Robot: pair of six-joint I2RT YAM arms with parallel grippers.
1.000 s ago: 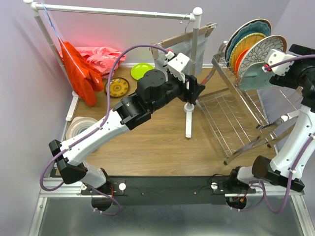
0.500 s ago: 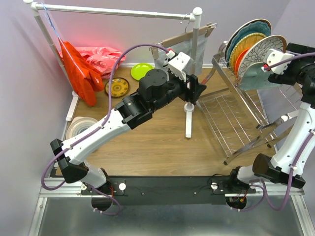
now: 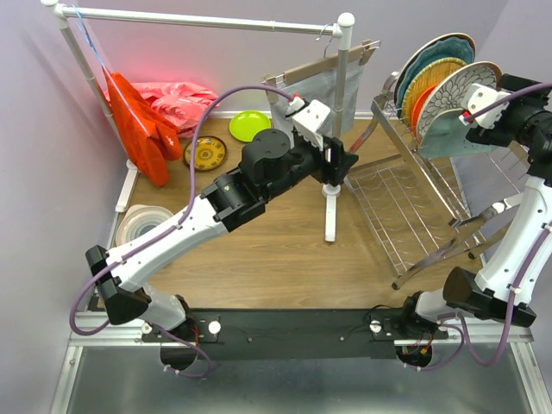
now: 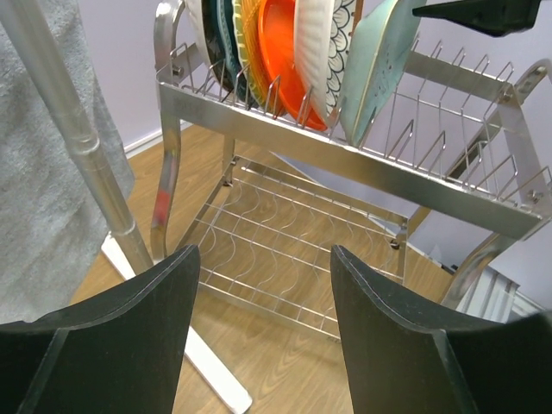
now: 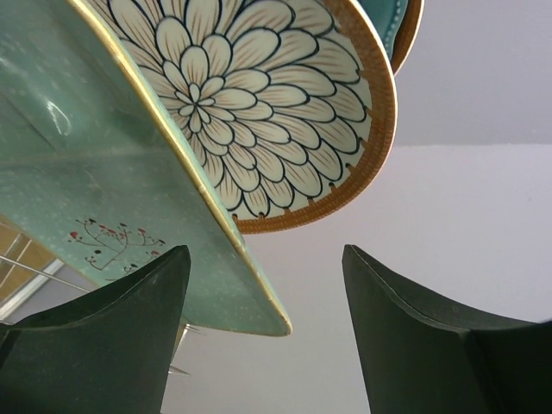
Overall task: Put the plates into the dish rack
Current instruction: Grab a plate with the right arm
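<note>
Centre frame, the left gripper (image 4: 265,254) hangs open and empty before the dish rack (image 3: 405,207) at right. Upper right, the plates (image 3: 435,65) stand on edge in its top tier (mint tray (image 5: 103,198) frontmost). The right gripper (image 5: 266,259) is open beside that tray, holding nothing.

No writing, label, brand or number can be read in any view. The only marks are decoration: a small red-berried sprig painted on the mint tray (image 5: 103,172) just ahead of the right tool (image 5: 263,259), and petals on the floral plate (image 5: 259,112) beyond.
</note>
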